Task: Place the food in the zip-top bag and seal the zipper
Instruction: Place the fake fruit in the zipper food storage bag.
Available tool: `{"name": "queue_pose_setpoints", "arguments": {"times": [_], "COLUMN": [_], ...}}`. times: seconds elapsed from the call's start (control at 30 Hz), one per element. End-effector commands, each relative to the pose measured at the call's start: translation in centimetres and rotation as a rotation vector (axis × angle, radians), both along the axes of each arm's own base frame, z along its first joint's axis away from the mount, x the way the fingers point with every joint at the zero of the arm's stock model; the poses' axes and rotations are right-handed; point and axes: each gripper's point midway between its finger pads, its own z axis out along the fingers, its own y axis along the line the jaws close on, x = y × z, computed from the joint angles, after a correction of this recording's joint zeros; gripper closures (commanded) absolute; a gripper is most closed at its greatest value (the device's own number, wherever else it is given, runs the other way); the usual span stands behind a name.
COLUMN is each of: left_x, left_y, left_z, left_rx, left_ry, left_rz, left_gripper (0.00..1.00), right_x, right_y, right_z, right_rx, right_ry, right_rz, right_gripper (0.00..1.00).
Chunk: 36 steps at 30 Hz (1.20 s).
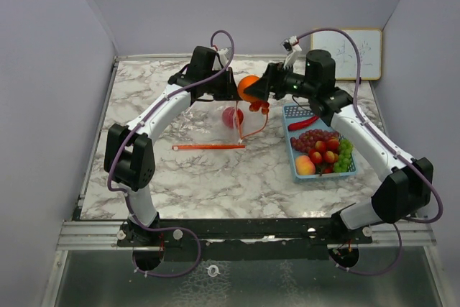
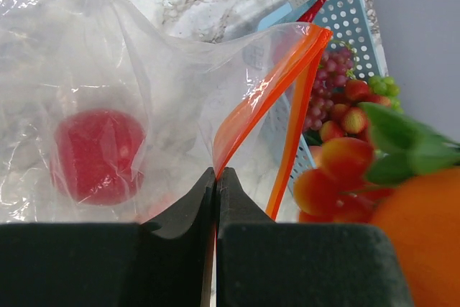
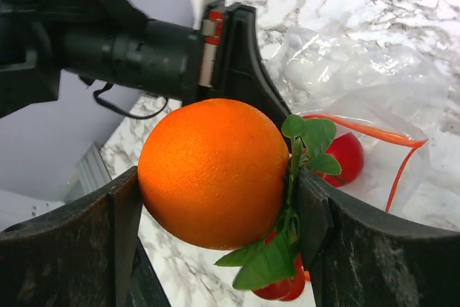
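Marble table (image 1: pixel 215 185), arm bases at the near edge. Nearest task item: zip-top bag (image 1: pixel 205 124), clear, lying left of centre. One orange zipper strip (image 1: pixel 208 147) lies flat along the bag's near edge, long axis left-right. The other lip is lifted and rises toward the grippers, so the mouth gapes to the right. Tomato (image 1: pixel 231 117) is inside the bag, just below the left gripper.

Light-blue basket (image 1: pixel 290 150) is on the right, long axis near-far. It holds a peach (image 1: pixel 305 165) at the near end, green grapes (image 1: pixel 345 156), then purple grapes (image 1: pixel 316 136). A chili (image 1: pixel 302 123) lies diagonally at the far end, tip toward the far right.

Left gripper (image 2: pixel 216 174): fingers pressed together, pinching the raised zipper lip and film. The bag hangs open in front of it.

Right gripper (image 3: pixel 219 206): fingers spread wide around the orange (image 3: pixel 212 170), one finger on each side, held off the table. Its leaves (image 3: pixel 309 138) lie against the right-hand finger. Small red fruits (image 3: pixel 284 287) dangle below. The orange sits above the bag mouth, just right of the left gripper.

Whiteboard (image 1: pixel 356 54) leans on the far wall, right.
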Motion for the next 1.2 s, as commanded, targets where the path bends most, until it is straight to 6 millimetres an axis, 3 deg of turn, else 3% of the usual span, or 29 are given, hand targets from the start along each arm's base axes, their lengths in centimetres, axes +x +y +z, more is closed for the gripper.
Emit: {"name": "queue_pose_setpoints", "arguments": {"times": [0.0, 0.17, 0.27, 0.33, 0.53, 0.6, 0.7, 0.83, 1.0, 1.03, 1.17], "left_x": [-0.9, -1.7, -2.0, -2.6, -3.0, -3.1, -3.3, -3.3, -3.0, -2.6, -1.9], "left_y": [-1.0, -2.1, -2.8, -2.7, -2.9, -3.1, -3.3, -3.3, -3.2, -3.1, -3.1], "left_z": [5.1, 7.8, 8.1, 9.6, 9.9, 10.1, 10.1, 8.9, 7.4, 6.1, 3.5], "left_rx": [-0.115, -0.290, -0.403, -0.467, -0.518, -0.544, -0.572, -0.575, -0.561, -0.543, -0.495], "left_ry": [-0.051, 0.001, 0.065, 0.066, 0.099, 0.113, 0.129, 0.155, 0.172, 0.187, 0.221], "left_rz": [-0.027, -0.012, -0.011, -0.017, -0.032, -0.042, -0.047, -0.037, -0.008, 0.018, 0.049], "left_gripper": [1.00, 1.00, 1.00, 1.00, 1.00, 1.00, 1.00, 1.00, 1.00, 1.00, 1.00], "right_x": [0.5, 0.9, 1.3, 2.3, 4.5, 5.2, 6.0, 5.8, 4.5, 3.6, 2.5], "right_y": [0.8, -0.4, -0.9, -2.5, -7.5, -8.2, -7.1, -5.4, -5.4, -6.4, -8.4], "right_z": [-1.9, -5.6, -7.0, -8.2, -9.5, -9.2, -8.4, -8.1, -5.7, -3.9, -1.5], "right_rx": [0.142, 0.155, 0.116, 0.044, -0.173, -0.198, -0.204, -0.193, -0.185, -0.206, -0.254], "right_ry": [0.095, 0.129, 0.145, 0.177, 0.169, 0.154, 0.111, 0.115, 0.075, 0.048, 0.005], "right_rz": [-0.016, -0.127, -0.161, -0.275, -0.543, -0.588, -0.527, -0.422, -0.385, -0.401, -0.450], "right_gripper": [0.51, 0.52, 0.53, 0.54, 0.52, 0.48, 0.36, 0.01, 0.01, 0.00, 0.01]}}
